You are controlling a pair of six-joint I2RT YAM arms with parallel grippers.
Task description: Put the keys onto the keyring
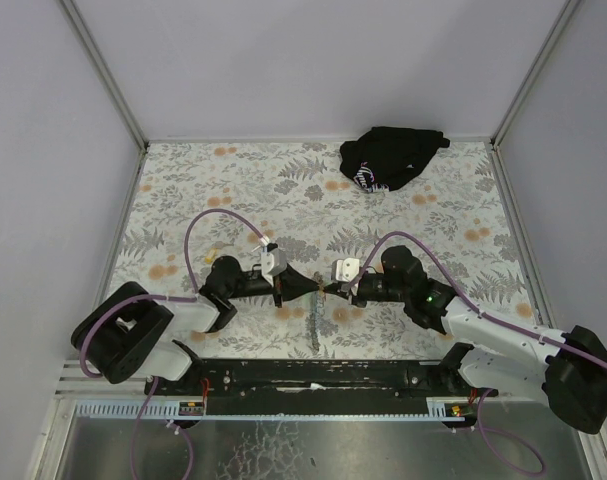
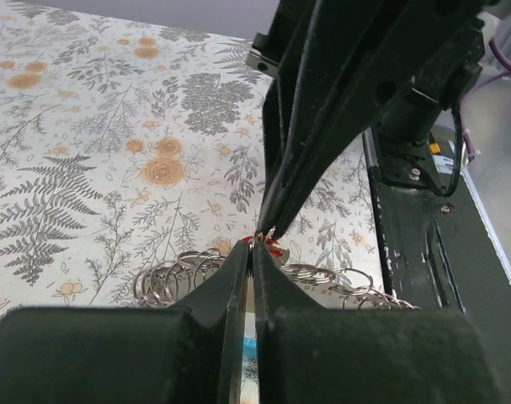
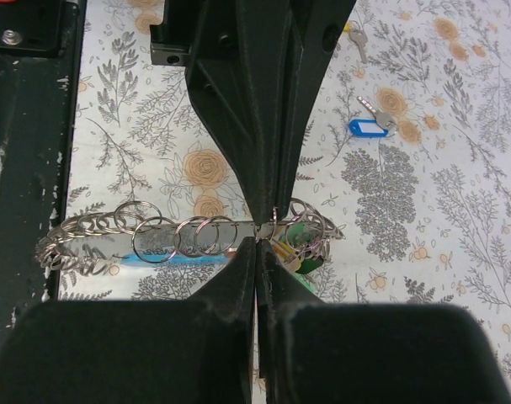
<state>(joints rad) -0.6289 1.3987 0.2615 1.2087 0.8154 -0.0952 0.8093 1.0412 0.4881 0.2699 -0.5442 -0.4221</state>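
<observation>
L fingers (image 2: pixel 230 290), R fingers (image 3: pixel 238 282) closed, tip-to-tip at keyring (image 3: pixel 206 236); blue-tag key (image 3: pixel 366 126), cloth (image 1: pixel 388 157) apart.

Quick tally. Two arms, a left arm (image 1: pixel 198 312) and a right arm (image 1: pixel 493 340), so two hands: left hand (image 2: pixel 252 257), right hand (image 3: pixel 257 246). Two purple cables (image 1: pixel 218 220), one looping off each arm. One black cloth bundle (image 1: pixel 391 157). One lanyard strap (image 1: pixel 314 322). One chain of split rings (image 3: pixel 175 236). The rings overlap too much for an exact count, but it's definitely more than five.

Two keys lie loose on the surface (image 3: pixel 457 219): one blue-tagged key (image 3: pixel 369 126) and a second key (image 3: pixel 357 40) with a bit of yellow at its head. Bunched at the chain are three more tags: one green tag (image 3: pixel 304 238), one red tag (image 2: pixel 265 244), and what looks like one yellow tag (image 3: pixel 287 257).
</observation>
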